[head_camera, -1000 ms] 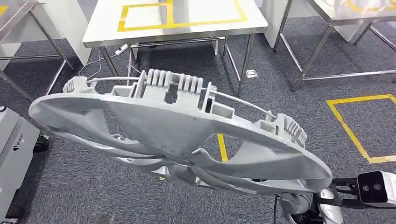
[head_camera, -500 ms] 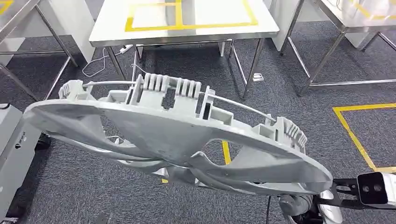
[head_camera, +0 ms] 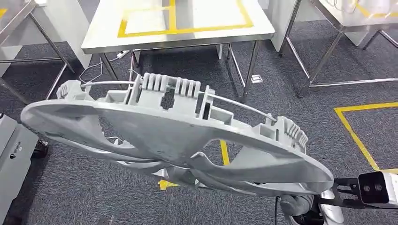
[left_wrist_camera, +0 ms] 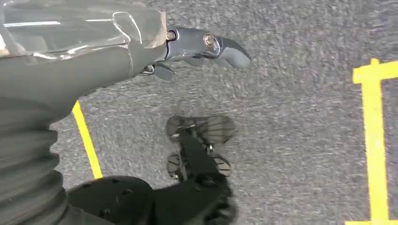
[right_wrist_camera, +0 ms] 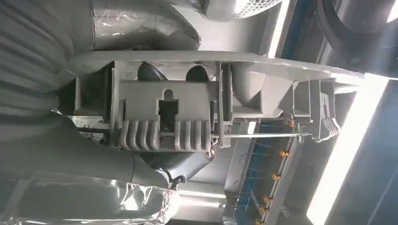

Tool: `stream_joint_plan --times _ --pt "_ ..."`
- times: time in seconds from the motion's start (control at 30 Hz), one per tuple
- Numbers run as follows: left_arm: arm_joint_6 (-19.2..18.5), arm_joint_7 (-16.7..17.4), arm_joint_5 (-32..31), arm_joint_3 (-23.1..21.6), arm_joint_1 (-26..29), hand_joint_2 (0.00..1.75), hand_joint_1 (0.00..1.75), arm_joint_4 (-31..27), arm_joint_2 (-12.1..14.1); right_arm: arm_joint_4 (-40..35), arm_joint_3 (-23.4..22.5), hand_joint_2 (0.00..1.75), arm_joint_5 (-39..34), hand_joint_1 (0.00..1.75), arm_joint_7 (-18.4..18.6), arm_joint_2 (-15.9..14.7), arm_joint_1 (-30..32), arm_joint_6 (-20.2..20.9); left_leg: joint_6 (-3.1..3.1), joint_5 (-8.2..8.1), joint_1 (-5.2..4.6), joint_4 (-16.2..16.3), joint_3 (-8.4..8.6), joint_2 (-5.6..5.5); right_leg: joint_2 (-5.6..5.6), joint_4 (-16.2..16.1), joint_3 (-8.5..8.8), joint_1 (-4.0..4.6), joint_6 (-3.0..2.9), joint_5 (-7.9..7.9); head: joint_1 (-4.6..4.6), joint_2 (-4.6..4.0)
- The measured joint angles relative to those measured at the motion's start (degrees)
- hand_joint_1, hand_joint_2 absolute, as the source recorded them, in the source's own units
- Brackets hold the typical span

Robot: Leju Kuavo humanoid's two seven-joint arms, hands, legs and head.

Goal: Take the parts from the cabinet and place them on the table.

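Right hand (right_wrist_camera: 108, 154) is wrapped around the part (head_camera: 173, 136): in the right wrist view its grey thumb and ribbed cover press against the ribbed block at the part's rim, with dark fingertips (right_wrist_camera: 150, 72) showing through the openings on the other side of the block, so the hand seems clamped on that rim, though the part hides most of the fingers. In the head view the part, a large pale grey ring with curved spokes and a thin wire bridging its upper edge, is held high and tilted, its far side raised, close before the camera and above the carpet (head_camera: 291, 117). The right arm's wrist camera (head_camera: 375, 187) juts out beneath the part's right edge.

Left hand (left_wrist_camera: 187, 51) hangs over the carpet in the left wrist view, holding nothing; its dark fingers are stretched out and lie close together, and whether they are properly apart I cannot tell.

Beyond the part stands a steel table (head_camera: 108, 35) marked with yellow tape (head_camera: 173, 18), well apart from it. Another steel table (head_camera: 338, 14) stands to the right, and yellow tape lines (head_camera: 352, 129) cross the carpet.
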Motion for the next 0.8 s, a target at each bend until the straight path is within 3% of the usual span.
stream_joint_plan --times 0.03,0.13,0.17,0.2,0.23,0.3,0.33,0.37,0.4,0.43,0.5,0.53,0.57,0.63,0.7,0.73,0.8 --pt "-0.09 0.0 -0.04 0.02 -0.02 1.75 0.0 0.0 0.05 0.02 0.02 1.75 0.0 1.71 -0.02 -0.02 -0.08 -0.07 0.38 -1.08 -0.29 -0.56 0.44 0.21 0.04 0.04 -0.06 0.53 0.38 -0.18 0.07 0.0" --pt "-0.13 -0.09 -0.07 0.15 0.04 1.75 0.0 -0.13 0.22 0.02 0.11 1.75 0.0 1.71 -0.09 -0.02 -0.21 -0.07 0.98 -1.29 -0.64 -0.8 0.31 0.17 0.07 -0.37 -0.09 0.14 1.17 -0.29 -0.02 0.0" --pt "-0.13 -0.09 -0.07 0.28 0.07 1.75 0.0 -0.2 0.2 -0.08 0.11 1.75 -0.02 1.71 -0.09 -0.02 -0.25 -0.07 1.23 -0.96 -0.46 -1.97 1.66 0.14 0.05 -0.72 0.32 0.57 1.52 -0.49 -0.11 0.0" --pt "-0.15 -0.15 -0.07 0.28 0.16 1.75 0.0 -0.26 0.14 -0.09 0.17 1.75 0.0 1.71 -0.09 -0.09 -0.29 -0.07 1.42 -0.6 -0.06 -2.84 2.48 0.14 -0.04 0.45 -0.01 0.43 1.45 -0.88 0.13 0.0" --pt "-0.15 -0.15 -0.07 0.28 0.08 1.75 0.0 -0.28 0.11 -0.09 0.2 1.75 -0.02 1.71 -0.11 -0.11 -0.52 -0.07 1.85 -0.59 0.05 -3.2 2.88 0.18 -0.02 3.6 -1.62 0.37 1.19 -2.24 0.17 0.0" --pt "-0.18 -0.13 -0.07 0.31 0.01 1.75 0.0 -0.31 0.05 -0.07 0.22 1.75 -0.11 1.71 -0.18 -0.2 -0.53 -0.07 2.03 -0.9 -0.01 -3.18 3.05 0.13 -0.03 13.04 -7.23 0.23 1.04 -5.34 0.2 0.0" --pt "-0.18 -0.15 -0.07 0.31 0.06 1.75 0.0 -0.31 0.05 -0.02 0.26 1.75 -0.07 1.71 -0.17 -0.24 -0.5 -0.07 2.07 -1.11 -0.05 -3.14 3.09 0.09 -0.03 17.11 -9.96 0.21 1.25 -6.27 0.19 0.0" --pt "-0.2 -0.15 -0.07 0.33 0.15 1.75 0.0 -0.31 0.02 0.04 0.31 1.75 0.0 1.71 -0.15 -0.31 -0.47 -0.13 1.98 -1.35 -0.06 -3.1 3.26 0.01 -0.04 18.25 -11.35 0.15 1.66 -5.87 0.2 0.0" --pt "-0.22 -0.15 -0.09 0.33 0.19 1.75 0.0 -0.31 0.0 0.09 0.33 1.75 0.07 1.71 -0.15 -0.39 -0.46 -0.17 1.9 -1.65 -0.05 -3.09 3.63 -0.12 -0.04 16.16 -10.9 0.03 2.28 -4.18 0.2 0.0" --pt "-0.24 -0.15 -0.09 0.33 0.2 1.75 0.0 -0.31 -0.02 0.07 0.37 1.75 0.07 1.71 -0.15 -0.42 -0.51 -0.2 1.71 -1.99 -0.04 -3.03 4.1 -0.22 -0.08 11.83 -9.1 -0.09 2.91 -1.74 0.2 0.0" --pt "-0.24 -0.15 -0.09 0.35 0.2 1.75 0.0 -0.31 -0.17 0.07 0.46 1.75 0.04 1.71 -0.2 -0.42 -0.64 -0.24 1.19 -3.03 -0.04 -2.54 4.9 -0.42 -0.25 0.63 -4.0 -0.29 3.54 3.21 0.22 0.0" --pt "-0.24 -0.13 -0.11 0.35 0.16 1.75 0.0 -0.31 -0.17 0.09 0.48 1.75 0.04 1.71 -0.22 -0.44 -0.61 -0.24 0.69 -3.75 -0.55 -2.0 4.7 -0.49 -0.35 -0.07 -3.14 -0.01 2.53 3.31 0.17 0.0" --pt "-0.24 -0.13 -0.15 0.37 0.15 1.75 0.0 -0.31 -0.15 0.07 0.52 1.75 0.04 1.71 -0.28 -0.46 -0.61 -0.31 0.45 -4.04 -0.46 -1.93 4.71 -0.48 -0.26 -0.19 -3.2 -0.02 1.95 3.13 0.15 0.0" --pt "-0.24 -0.13 -0.42 0.39 0.18 1.75 0.0 -0.31 -0.19 0.07 0.55 1.75 0.15 1.71 -0.35 -0.55 -0.58 -0.37 0.06 -4.28 -0.33 -2.06 4.84 -0.44 -0.2 -0.11 -3.25 0.29 1.29 2.79 0.13 0.0" --pt "-0.31 -0.15 -0.61 0.39 0.16 1.75 0.0 -0.39 -0.17 0.02 0.52 1.75 0.18 1.71 -0.46 -0.57 -0.61 -0.39 -0.57 -5.05 -0.05 -1.23 4.81 -0.38 -0.08 -0.34 -2.68 -0.41 0.69 2.65 0.18 0.0" --pt "-0.29 -0.15 -0.66 0.39 0.09 1.75 0.0 -0.46 -0.19 0.02 0.52 1.75 0.2 1.71 -0.48 -0.57 -0.6 -0.39 -0.99 -6.36 0.03 1.28 3.72 -0.25 -0.15 -0.33 -2.28 -0.47 0.15 2.31 -0.16 0.0" --pt "-0.29 -0.15 -0.66 0.39 0.14 1.75 0.0 -0.46 -0.13 0.02 0.55 1.75 0.17 1.71 -0.59 -0.55 -0.6 -0.39 -1.69 -10.32 0.37 10.5 -1.23 -0.08 -0.16 -0.33 -1.89 -0.41 -0.27 1.96 -0.18 0.0"
